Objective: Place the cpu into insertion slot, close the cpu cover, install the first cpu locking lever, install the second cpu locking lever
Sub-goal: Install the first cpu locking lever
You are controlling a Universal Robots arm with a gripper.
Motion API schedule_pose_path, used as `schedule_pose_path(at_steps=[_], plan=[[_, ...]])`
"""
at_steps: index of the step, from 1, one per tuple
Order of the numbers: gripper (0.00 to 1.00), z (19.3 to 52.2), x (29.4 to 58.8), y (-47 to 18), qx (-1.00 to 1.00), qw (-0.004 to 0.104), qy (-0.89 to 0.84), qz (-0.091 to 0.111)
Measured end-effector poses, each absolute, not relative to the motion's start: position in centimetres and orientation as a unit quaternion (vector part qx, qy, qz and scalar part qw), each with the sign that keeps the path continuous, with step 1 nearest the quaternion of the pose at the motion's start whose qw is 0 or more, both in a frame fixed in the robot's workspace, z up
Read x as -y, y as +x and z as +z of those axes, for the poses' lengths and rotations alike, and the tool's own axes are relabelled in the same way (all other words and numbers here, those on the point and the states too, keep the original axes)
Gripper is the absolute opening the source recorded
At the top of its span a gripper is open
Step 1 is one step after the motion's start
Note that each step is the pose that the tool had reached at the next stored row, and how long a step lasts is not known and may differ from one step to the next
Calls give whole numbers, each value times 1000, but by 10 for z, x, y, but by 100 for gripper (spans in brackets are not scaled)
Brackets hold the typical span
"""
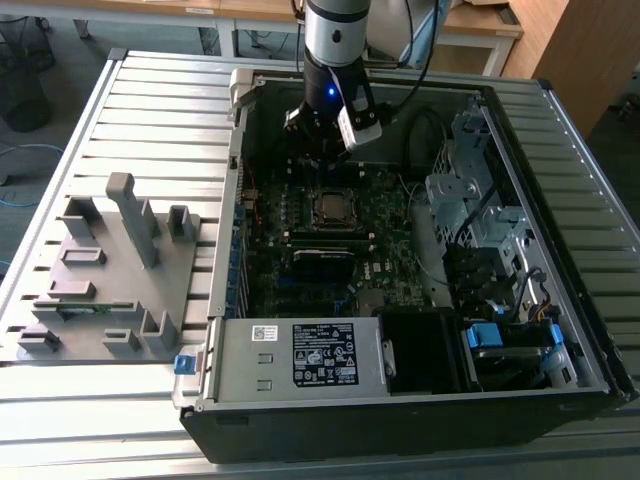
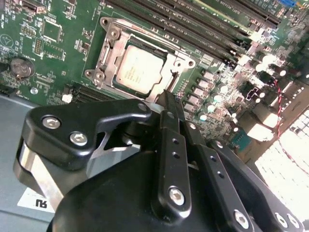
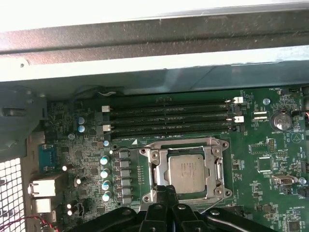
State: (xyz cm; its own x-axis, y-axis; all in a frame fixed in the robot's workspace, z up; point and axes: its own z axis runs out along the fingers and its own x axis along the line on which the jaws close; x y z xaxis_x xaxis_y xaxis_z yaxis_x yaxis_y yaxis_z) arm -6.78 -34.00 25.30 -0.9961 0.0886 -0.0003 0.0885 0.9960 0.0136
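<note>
End effector is pinched right down, fingers pressed together, nothing in them. Tip hangs just beside one corner of the socket assy; touching or not, can't tell. One cpu, silver top up, sits flat in the insertion slot. The cpu cover lies down around it, chip showing thru the square window. Lever positions: can't make them out.

Room check. On one side of the socket, four long black memory slots run parallel, near the frame edge w/ a narrow strip of green board between. Beyond them the case wall rises, so it's tight on that side. Along another flank of the socket stands a column of blue-topped caps, close in. One coin battery sits well apart from the chip.

Exterior view now: one arm reaches down into the open pc case, over the far half of the motherboard. A drive cage crowds the exterior view's right, and the power supply box closes the near edge. Straight up from the board it's open. The case sits on a slatted metal counter. One grey parts fixture lies on it at the exterior view's left, just beside the case.
</note>
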Motion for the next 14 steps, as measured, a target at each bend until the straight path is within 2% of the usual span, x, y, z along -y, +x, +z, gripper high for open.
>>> schedule_pose_path(at_steps=[14], plan=[[10,252,340,-86,-999,0,44,7]])
